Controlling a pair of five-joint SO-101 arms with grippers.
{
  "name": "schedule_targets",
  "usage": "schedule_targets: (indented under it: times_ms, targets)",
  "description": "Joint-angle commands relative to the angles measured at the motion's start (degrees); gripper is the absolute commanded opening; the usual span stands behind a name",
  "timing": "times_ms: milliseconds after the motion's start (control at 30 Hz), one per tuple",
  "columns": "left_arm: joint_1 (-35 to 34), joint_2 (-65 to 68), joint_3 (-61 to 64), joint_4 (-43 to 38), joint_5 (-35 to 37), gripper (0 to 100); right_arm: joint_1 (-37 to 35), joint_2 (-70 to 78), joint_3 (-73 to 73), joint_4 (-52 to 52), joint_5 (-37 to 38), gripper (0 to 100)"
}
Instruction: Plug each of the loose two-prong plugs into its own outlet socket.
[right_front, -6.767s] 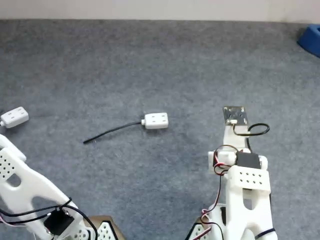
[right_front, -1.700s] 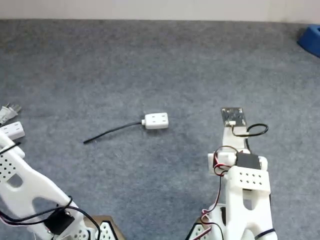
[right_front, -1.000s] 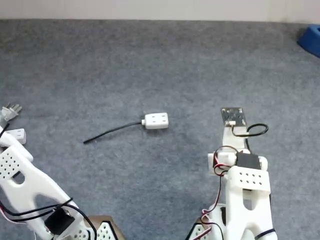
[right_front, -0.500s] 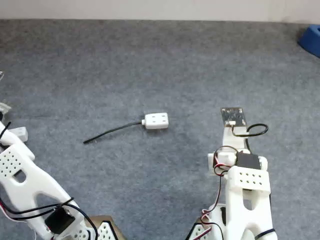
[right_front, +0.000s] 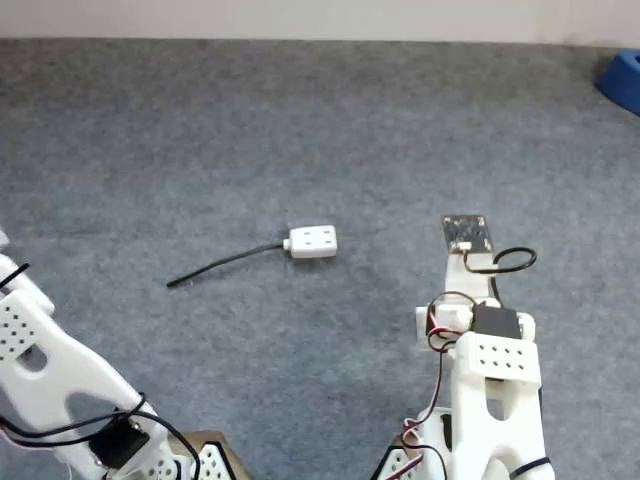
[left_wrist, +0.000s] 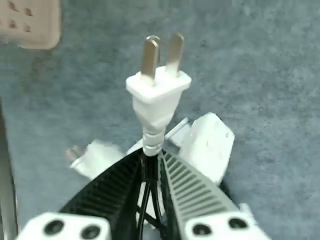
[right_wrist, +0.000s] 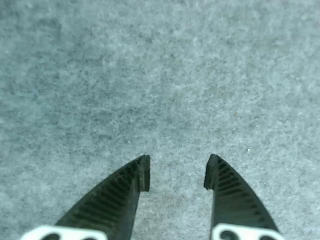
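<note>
Tightly, left fingers (left_wrist: 116, 196) pinch the cord (left_wrist: 149, 192), plug (left_wrist: 158, 96) just beyond; right fingers (right_wrist: 124, 196) gape empty

White two-prong plug (left_wrist: 159, 95) tight between the black fingers (left_wrist: 114, 192)

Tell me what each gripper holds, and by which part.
The left gripper holds the plug by its cord end, just behind the body, with the prongs pointing away. The right gripper is open and holds nothing.
</note>
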Motion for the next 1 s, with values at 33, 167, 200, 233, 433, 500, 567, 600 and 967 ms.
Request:
schedule_targets:
  times_ms: [33,167,200,233,433,500,567,600,967]
  targets:
    - [-7.60,-4.97,-2.07,-7.03,6.42,0,-0.31,-1.27,-0.13,0.57,0.53,18.9]
    - [-10.86,-3.91,-1.63,-9.49,4.13,0,-0.48,-1.27,-0.13,0.57,0.53,18.9]
    - [-11.03,-3.03,-1.10,-8.53,2.37,0,-0.48,-1.27,-0.13,0.57,0.53,18.9]
    - [-11.47,-2.07,-0.92,-7.21,1.14,0,-0.48,-1.27,-0.13,0.57,0.53,18.9]
    - [-11.38,7.43,-0.75,0.00,-5.89,0,-0.48,-1.27,-0.13,0.57,0.53,18.9]
    - [-11.30,11.65,-0.75,-0.70,-6.33,0,-0.48,-1.27,-0.13,0.57,0.53,18.9]
    - [-10.95,15.16,-0.75,-1.14,-6.42,0,-0.48,-1.27,-0.13,0.57,0.53,18.9]
    - [-10.86,16.75,-0.75,-1.14,-6.42,0,-0.48,-1.27,-0.13,0.57,0.53,18.9]
    - [-7.08,18.07,-8.75,2.81,-6.07,15,-0.48,-1.10,-0.13,0.57,0.53,18.9]
